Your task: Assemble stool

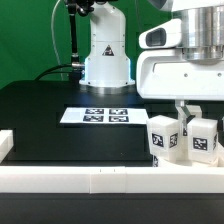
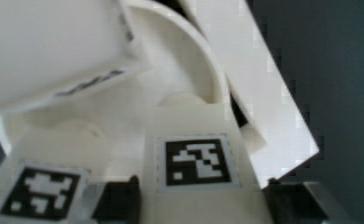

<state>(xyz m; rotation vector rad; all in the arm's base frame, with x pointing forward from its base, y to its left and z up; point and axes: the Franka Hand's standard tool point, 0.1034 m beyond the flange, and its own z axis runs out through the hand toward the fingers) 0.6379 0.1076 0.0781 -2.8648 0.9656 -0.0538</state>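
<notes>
Reaching down at the exterior view's right, the arm's hand [image 1: 189, 110] hangs low over the front edge of the black worktop [image 1: 60, 100], its two dark fingers [image 1: 181, 108] dipping among a cluster of white tagged leg blocks [image 1: 165, 138]. Three tag-bearing blocks show there: one toward the exterior view's left, a middle one [image 1: 181, 133] farther back, and one at the right [image 1: 203, 139] tucked between the fingers. They stand just behind the long white border rail [image 1: 90, 177] that runs along the worktop's front. The hand is clenched on the right block. Farther back on the worktop, well apart from the cluster, lies the flat marker board [image 1: 97, 116], in front of the arm's white base [image 1: 106, 55]. From the wrist view, two square tags [image 2: 200, 161] sit on white plastic faces close to the camera, with a curved white part [image 2: 170, 60] rising behind them; which piece that curve belongs to is unclear at this close range.
</notes>
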